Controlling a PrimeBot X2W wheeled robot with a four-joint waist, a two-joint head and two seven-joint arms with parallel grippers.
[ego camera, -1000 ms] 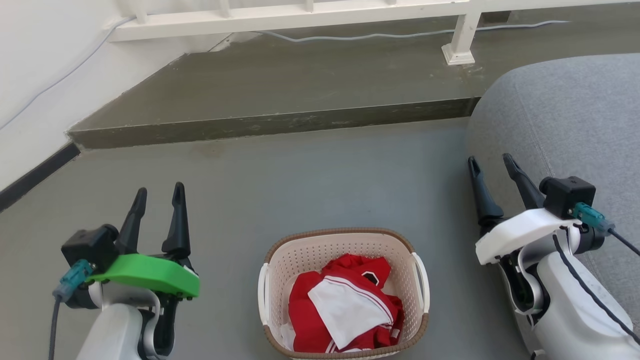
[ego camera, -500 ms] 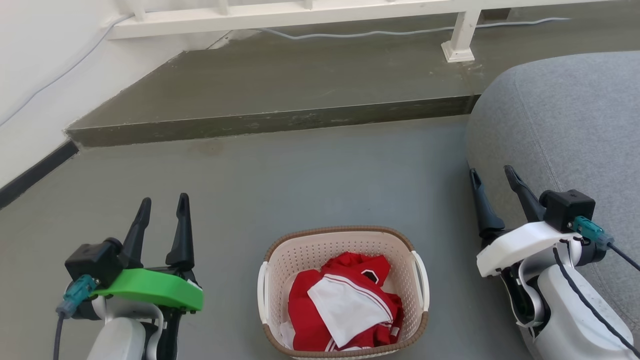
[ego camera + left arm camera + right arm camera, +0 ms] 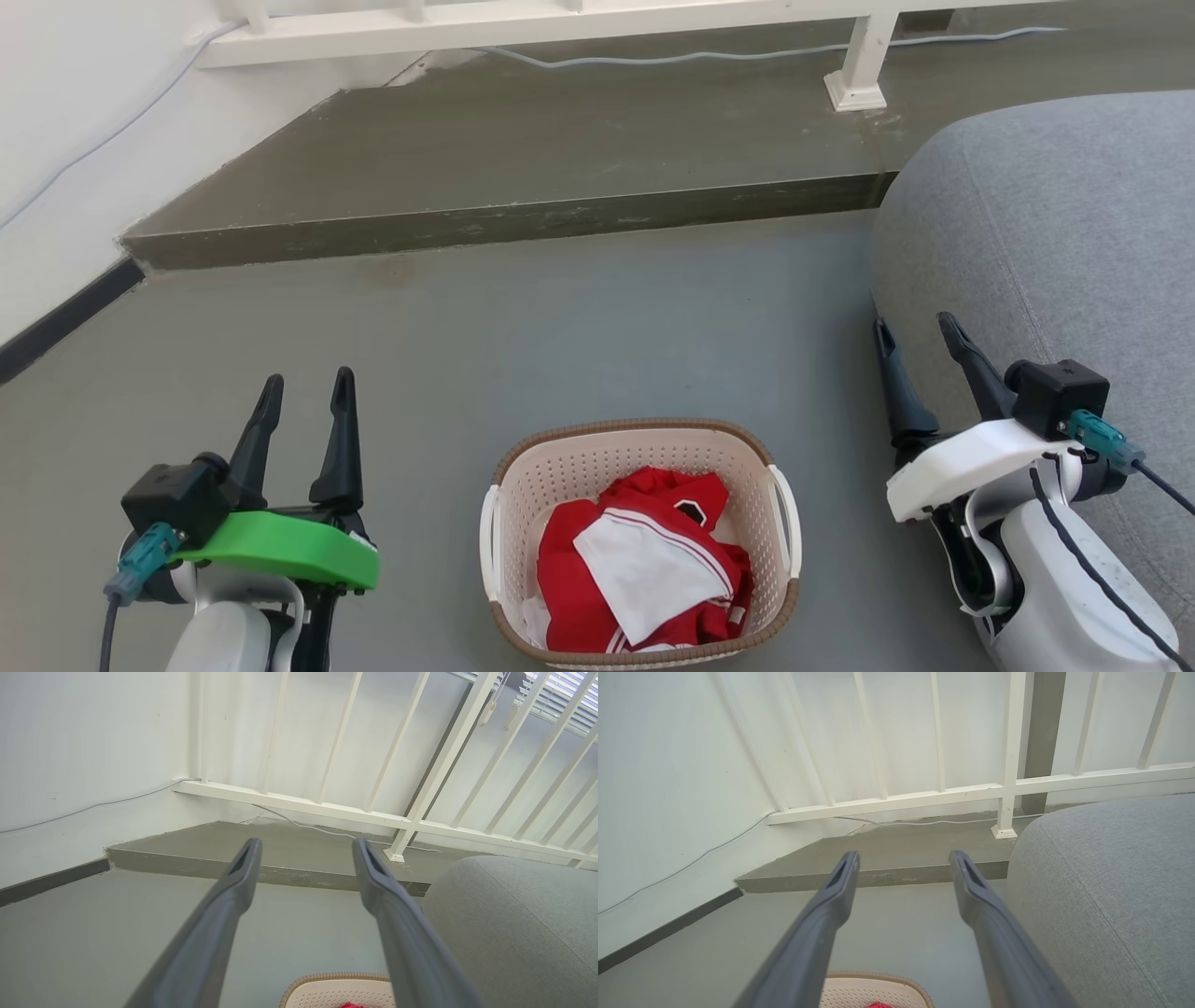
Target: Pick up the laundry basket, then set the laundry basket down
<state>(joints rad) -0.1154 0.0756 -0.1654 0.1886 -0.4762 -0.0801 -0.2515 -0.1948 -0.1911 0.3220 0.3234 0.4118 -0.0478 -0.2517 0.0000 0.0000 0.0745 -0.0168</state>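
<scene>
While hanging low over the grey floor (image 3: 523, 336) at the lower left of the head view, pointing the left tool (image 3: 308, 376) up the picture with both dark fingers (image 3: 341, 439) spread apart and nothing between them. Sitting well to the left of the laundry basket (image 3: 597, 471). In the left wrist view, aiming those parted fingers (image 3: 224, 905) toward a raised concrete step (image 3: 308, 858) and a white railing (image 3: 299, 805), with the basket's brown rim peeking in at the bottom edge.

Resting upright on the floor at the bottom centre, between the two tools and apart from both: the laundry basket, cream and perforated, with one white handle on each side. Holding a crumpled red and white garment (image 3: 644, 560) inside. Beyond it, running across the picture: bare floor, then the step, then the railing with a pale cable (image 3: 700, 58) trailing along its foot.

Hovering at the lower right: the right tool (image 3: 912, 321), fingers likewise parted and clasping nothing, leaning up and slightly leftward. Sitting well to the right of the basket and just beside the rounded edge of a grey upholstered seat (image 3: 1055, 215); touching it or not, cannot tell. In the right wrist view, pointing its spread fingers (image 3: 994, 933) at the step and the railing post (image 3: 1008, 788), with the seat bulging in at the right.
</scene>
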